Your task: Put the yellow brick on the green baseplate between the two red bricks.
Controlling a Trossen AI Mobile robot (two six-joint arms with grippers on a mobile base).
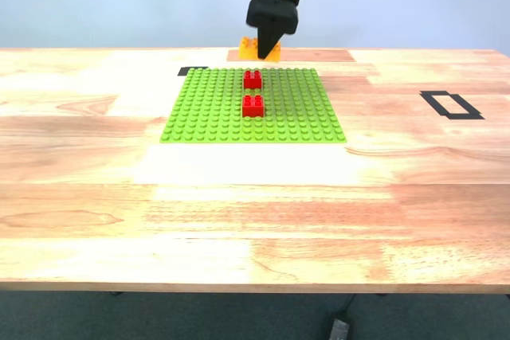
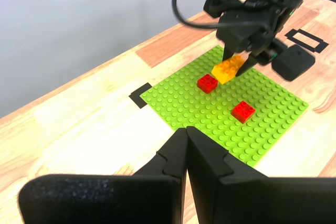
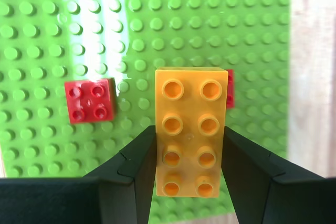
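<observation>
The green baseplate lies on the wooden table, with two red bricks on it one behind the other and a gap between them. My second gripper is shut on the yellow brick and holds it in the air over the plate's far edge. In the second wrist view the yellow brick sits between the fingers; one red brick is in full view and the other is mostly hidden behind it. My first gripper is shut and empty, away from the plate.
A black tape rectangle is marked on the table at the exterior view's right. A small black tape piece lies at the plate's far corner. A darker wood patch lies behind the plate. Bare wood reaches to the table's near edge.
</observation>
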